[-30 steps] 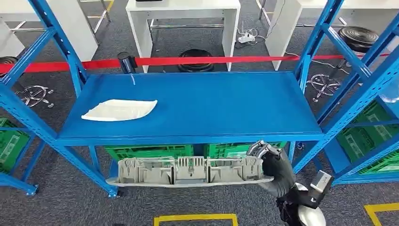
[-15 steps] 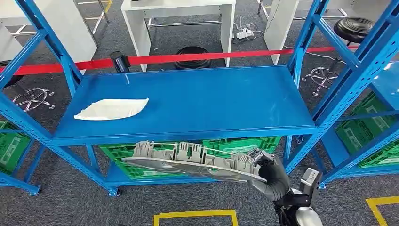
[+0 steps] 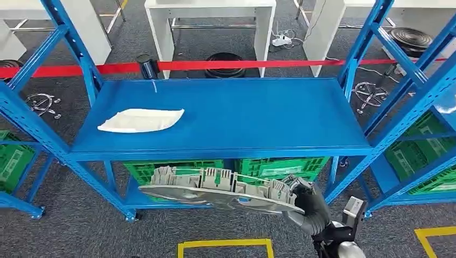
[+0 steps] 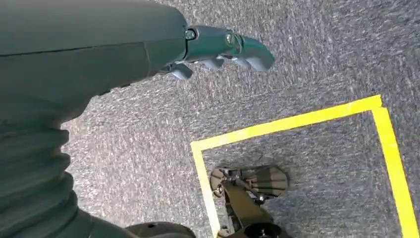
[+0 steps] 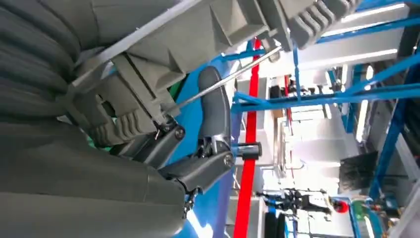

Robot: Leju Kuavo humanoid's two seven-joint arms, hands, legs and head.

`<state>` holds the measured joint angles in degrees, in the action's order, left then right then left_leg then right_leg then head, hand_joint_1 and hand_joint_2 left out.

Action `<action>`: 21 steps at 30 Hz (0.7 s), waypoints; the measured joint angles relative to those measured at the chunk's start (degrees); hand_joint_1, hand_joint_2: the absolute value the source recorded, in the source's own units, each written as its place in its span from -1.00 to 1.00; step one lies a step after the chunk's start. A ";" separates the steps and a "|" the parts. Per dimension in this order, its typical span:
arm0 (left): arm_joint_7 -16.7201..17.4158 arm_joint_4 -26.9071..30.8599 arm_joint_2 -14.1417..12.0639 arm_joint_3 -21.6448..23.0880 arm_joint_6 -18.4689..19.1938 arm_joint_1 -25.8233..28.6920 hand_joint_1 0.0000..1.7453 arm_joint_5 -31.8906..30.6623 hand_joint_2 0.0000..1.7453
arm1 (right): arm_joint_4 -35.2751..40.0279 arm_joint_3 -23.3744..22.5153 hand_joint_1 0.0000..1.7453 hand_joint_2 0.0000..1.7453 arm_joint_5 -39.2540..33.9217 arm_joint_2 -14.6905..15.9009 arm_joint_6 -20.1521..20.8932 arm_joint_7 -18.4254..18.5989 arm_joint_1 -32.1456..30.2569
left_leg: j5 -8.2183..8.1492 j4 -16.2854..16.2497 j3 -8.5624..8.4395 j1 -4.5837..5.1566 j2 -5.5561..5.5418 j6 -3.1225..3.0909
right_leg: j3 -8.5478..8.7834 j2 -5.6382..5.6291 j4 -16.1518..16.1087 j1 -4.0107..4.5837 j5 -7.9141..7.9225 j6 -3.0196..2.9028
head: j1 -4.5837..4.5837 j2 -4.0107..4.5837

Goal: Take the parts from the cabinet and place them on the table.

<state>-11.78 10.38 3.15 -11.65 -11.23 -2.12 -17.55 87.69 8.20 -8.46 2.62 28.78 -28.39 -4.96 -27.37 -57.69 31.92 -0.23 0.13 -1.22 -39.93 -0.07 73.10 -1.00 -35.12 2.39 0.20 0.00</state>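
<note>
A long grey plastic part [image 3: 220, 189] with ribbed clips along its top hangs in front of the blue rack, below the shelf's front edge. My right hand [image 3: 307, 203] grips its right end, fingers wrapped around it. Close up in the right wrist view, the same grey part [image 5: 208, 29] lies against my right hand [image 5: 198, 148]. A white curved part [image 3: 141, 120] lies on the left of the blue shelf [image 3: 258, 118]. My left hand [image 4: 218, 47] hangs over the carpet, fingers loosely curled, holding nothing.
Green crates [image 3: 177, 167] sit on the lower shelf behind the held part. Blue rack uprights [image 3: 32, 123] stand at both sides. A red barrier tape [image 3: 242, 65] runs behind the rack. Yellow floor tape [image 3: 225, 246] marks the carpet below.
The grey part has tilted, its left end now higher than the end in my right hand. The camera has shifted a little, so the rack sits slightly differently in the picture.
</note>
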 joint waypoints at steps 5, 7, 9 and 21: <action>-0.02 -0.02 0.02 -0.04 0.07 0.02 -1.00 0.09 1.00 | -0.02 0.00 1.00 1.00 0.00 0.04 0.35 0.00 -0.39 | 0.14 -0.71 0.28 0.27 -0.11 0.02 | 5.02 0.01 -9.16 0.21 6.28 -0.93 | -0.31 0.00; -0.02 -0.02 0.04 -0.07 -0.11 -0.07 -1.00 0.09 1.00 | 0.00 0.00 1.00 1.00 0.07 0.02 0.72 -0.04 -0.22 | 0.08 -1.15 0.63 0.65 -0.17 0.60 | 7.25 0.04 -14.03 0.74 7.31 -1.38 | -0.28 0.00; -0.02 0.00 0.07 -0.07 -0.15 -0.05 -1.00 0.09 1.00 | 0.02 0.02 1.00 1.00 0.20 0.02 1.03 -0.24 -0.04 | 0.48 -0.89 0.83 0.45 -0.18 1.28 | 6.86 -0.04 -13.94 0.75 7.59 -1.89 | -0.26 0.00; 0.24 0.00 -0.20 -0.07 -0.20 -0.24 -1.00 0.07 1.00 | -0.24 0.06 1.00 1.00 0.77 -0.07 1.27 -0.24 0.70 | -5.17 -0.01 -5.86 -0.40 -0.28 3.50 | 1.23 0.25 -14.44 0.09 12.98 -2.52 | 0.94 0.00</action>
<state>-11.54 10.38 2.95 -11.72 -11.43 -2.36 -17.49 87.45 8.26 -7.69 2.56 30.05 -28.63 -4.26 -32.54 -57.70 26.07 -0.63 -0.16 2.28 -38.70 0.18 58.66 -0.91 -22.15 -0.13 1.14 0.00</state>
